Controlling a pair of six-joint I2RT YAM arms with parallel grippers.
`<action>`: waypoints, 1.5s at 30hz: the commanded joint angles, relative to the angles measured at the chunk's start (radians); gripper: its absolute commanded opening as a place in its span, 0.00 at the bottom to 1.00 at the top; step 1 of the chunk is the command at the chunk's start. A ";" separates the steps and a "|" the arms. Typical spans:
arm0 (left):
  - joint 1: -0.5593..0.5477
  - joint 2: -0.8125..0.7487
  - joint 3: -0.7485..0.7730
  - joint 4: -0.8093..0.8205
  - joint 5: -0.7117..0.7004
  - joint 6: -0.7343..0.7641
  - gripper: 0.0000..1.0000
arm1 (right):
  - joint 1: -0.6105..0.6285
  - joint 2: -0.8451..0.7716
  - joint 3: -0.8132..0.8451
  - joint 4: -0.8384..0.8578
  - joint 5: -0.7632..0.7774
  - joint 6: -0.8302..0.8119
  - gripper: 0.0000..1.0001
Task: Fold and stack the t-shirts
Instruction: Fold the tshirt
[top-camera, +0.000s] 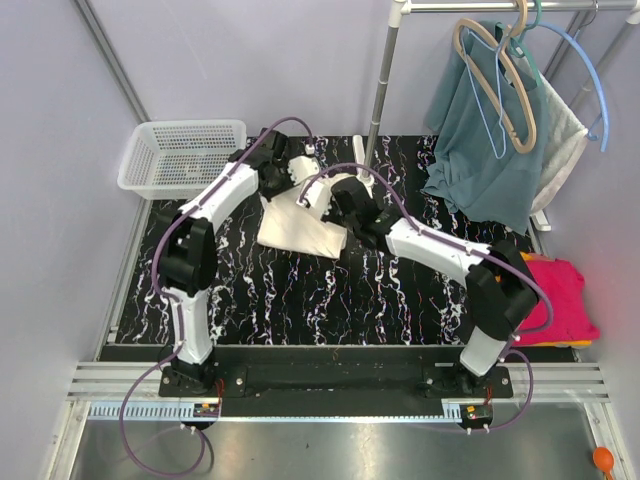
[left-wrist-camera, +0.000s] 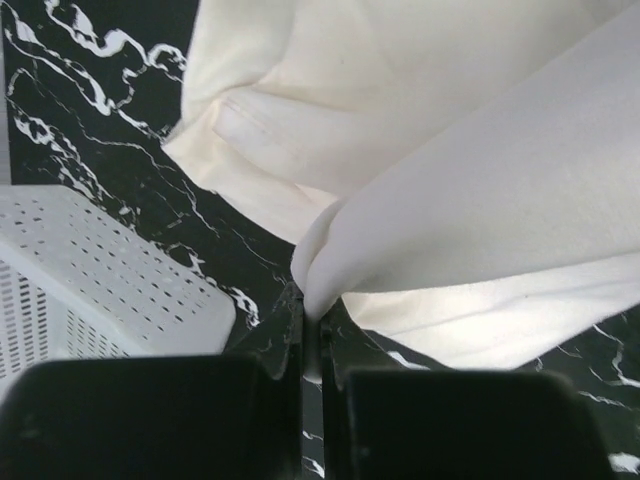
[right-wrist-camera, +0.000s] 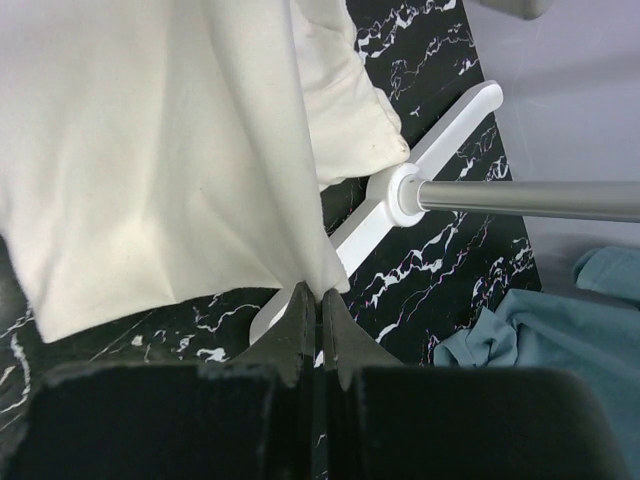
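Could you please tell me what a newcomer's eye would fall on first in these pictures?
Both arms meet at mid-table, where the left pincer and the right pincer are each shut on a bunched cream t-shirt over the black marbled table. At the far right a teal garment hangs from a clothes rack, and a folded magenta-pink t-shirt lies at the table's right edge.

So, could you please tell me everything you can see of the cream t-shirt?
The cream t-shirt is plain, soft, off-white cloth with no print, like cotton. It hangs bunched between the arms over the back middle of the black marbled table, lower part apparently resting there. A hemmed sleeve shows in the left wrist view. The left gripper is shut on a rolled fold, the right gripper on an edge.
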 joint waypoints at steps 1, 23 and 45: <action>0.040 0.068 0.132 0.022 -0.047 0.018 0.00 | -0.067 0.062 0.085 0.044 -0.017 -0.033 0.00; 0.049 0.253 0.114 0.560 -0.290 -0.059 0.19 | -0.188 0.481 0.372 0.131 0.031 -0.057 0.06; 0.039 0.182 0.014 0.660 -0.423 -0.134 0.77 | -0.190 0.382 0.249 0.192 0.103 0.002 0.67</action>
